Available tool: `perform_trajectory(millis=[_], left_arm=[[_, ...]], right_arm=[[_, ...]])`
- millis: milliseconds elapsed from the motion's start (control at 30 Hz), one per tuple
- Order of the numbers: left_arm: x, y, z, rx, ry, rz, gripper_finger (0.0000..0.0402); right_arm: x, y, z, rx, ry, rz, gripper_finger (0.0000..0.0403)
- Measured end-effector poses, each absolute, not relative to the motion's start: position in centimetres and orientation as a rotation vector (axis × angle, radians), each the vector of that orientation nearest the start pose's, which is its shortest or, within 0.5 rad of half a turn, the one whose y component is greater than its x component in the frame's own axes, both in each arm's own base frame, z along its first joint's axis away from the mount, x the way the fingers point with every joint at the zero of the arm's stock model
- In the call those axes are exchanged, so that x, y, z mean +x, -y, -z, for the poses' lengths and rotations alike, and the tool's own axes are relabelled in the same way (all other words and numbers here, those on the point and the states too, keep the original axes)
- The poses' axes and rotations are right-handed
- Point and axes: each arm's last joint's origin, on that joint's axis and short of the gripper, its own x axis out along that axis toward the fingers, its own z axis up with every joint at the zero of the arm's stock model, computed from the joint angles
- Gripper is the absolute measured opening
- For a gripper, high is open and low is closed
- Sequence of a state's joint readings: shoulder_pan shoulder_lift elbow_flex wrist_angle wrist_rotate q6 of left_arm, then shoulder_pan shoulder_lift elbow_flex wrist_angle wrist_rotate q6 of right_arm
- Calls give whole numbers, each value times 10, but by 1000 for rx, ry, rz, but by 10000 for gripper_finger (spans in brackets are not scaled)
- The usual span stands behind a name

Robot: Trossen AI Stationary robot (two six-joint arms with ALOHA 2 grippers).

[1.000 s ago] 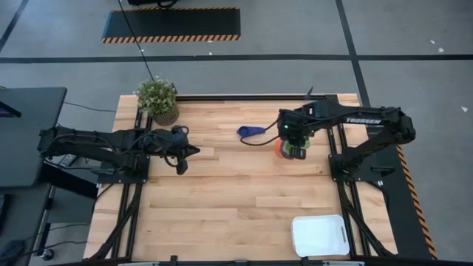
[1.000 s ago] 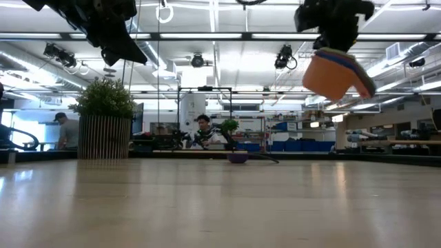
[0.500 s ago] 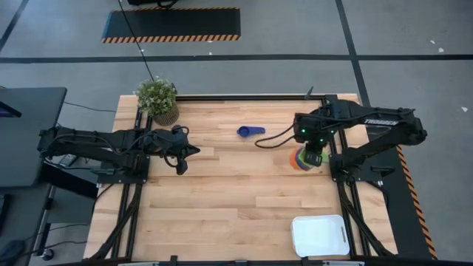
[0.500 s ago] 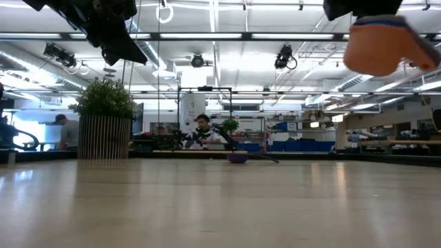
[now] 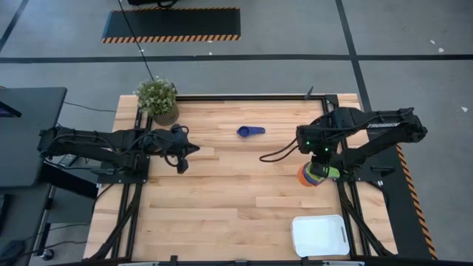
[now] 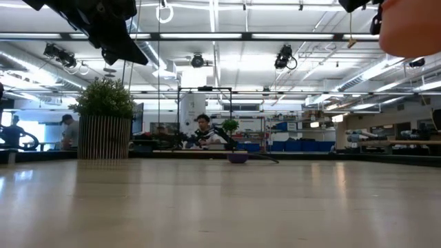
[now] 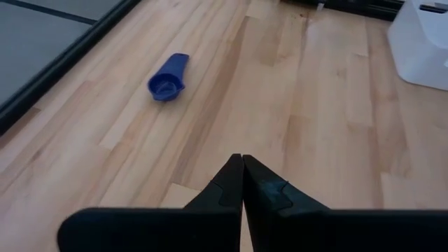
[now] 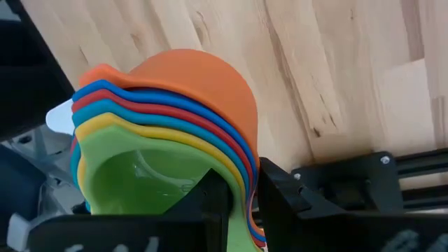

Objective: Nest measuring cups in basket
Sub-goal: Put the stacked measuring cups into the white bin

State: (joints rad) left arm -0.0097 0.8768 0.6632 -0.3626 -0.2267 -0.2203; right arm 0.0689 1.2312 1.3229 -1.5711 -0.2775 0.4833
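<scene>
My right gripper has its jaws clamped on the rim of the nested measuring cups, which I judge light, stiff and slippery plastic, best pinched there; left gripper jaws together.

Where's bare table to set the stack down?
Widest bare patch: the middle of the table, between the shut left gripper and the basket. Crowded at the far edge by the plant and blue cup. Right gripper holds the stack over the right edge.

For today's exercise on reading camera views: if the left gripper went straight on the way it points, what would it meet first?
Probably bare table. The shut left gripper aims between the dark blue cup and the white basket, apparently touching neither, though depth is uncertain.
</scene>
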Motion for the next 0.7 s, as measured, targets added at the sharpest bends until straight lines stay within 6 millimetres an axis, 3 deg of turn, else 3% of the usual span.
perform_trajectory(millis=[333,700], left_arm=[[184,-6,-261,-137,-543,-300,13],[184,-6,-261,-125,-545,-297,13]], right_arm=[[176,-36,-339,550,-1546,119,58],[170,-69,-340,605,-1588,56,58]])
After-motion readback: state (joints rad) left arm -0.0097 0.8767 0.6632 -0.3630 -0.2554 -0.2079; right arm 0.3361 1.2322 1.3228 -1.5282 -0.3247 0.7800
